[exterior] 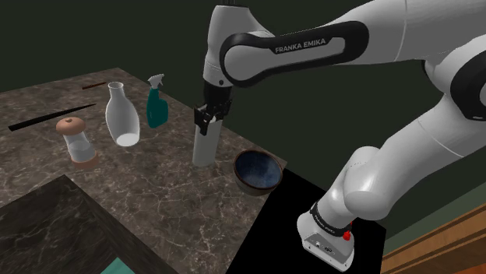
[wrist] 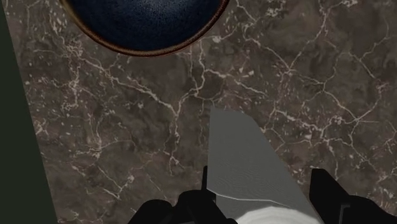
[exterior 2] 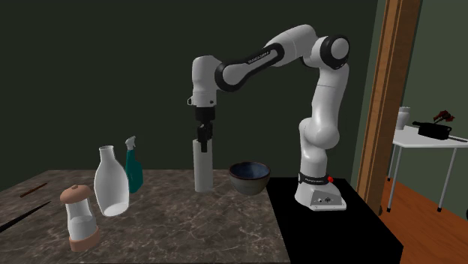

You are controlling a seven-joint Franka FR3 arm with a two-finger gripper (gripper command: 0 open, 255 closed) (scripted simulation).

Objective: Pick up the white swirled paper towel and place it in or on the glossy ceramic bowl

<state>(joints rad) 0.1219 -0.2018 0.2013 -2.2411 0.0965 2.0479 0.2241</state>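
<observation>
Gripper (exterior: pixel 207 123) (exterior 2: pixel 202 139) (wrist: pixel 262 179) points straight down, fingers clamped on either side of the top of the paper towel roll (exterior: pixel 204 149) (exterior 2: pixel 202 168) (wrist: pixel 245 159). The roll is plain white/grey w/ no swirl pattern drawn and stands upright. Its foot is at the marble counter (exterior: pixel 156 183) (exterior 2: pixel 187 221) (wrist: pixel 114 127), but can't tell whether it's touching or just off it. Bowl (exterior: pixel 254 185) (exterior 2: pixel 250 180) (wrist: pixel 146 25) sits near the roll, apart from it, on the stand's side by the counter's edge. It's glossy dark blue inside w/ a brown rim. On the roll's other side, further from the stand, is a teal spray bottle (exterior: pixel 157 107) (exterior 2: pixel 133 169), then a white carafe-shaped vase (exterior: pixel 121 117) (exterior 2: pixel 109 184). Beyond those is a small clear jar w/ a brownish cap (exterior: pixel 78 142) (exterior 2: pixel 80 219). All three are upright and well apart from the roll. In the second ext. view, a wooden door frame (exterior 2: pixel 390 97) is at the right.
</observation>
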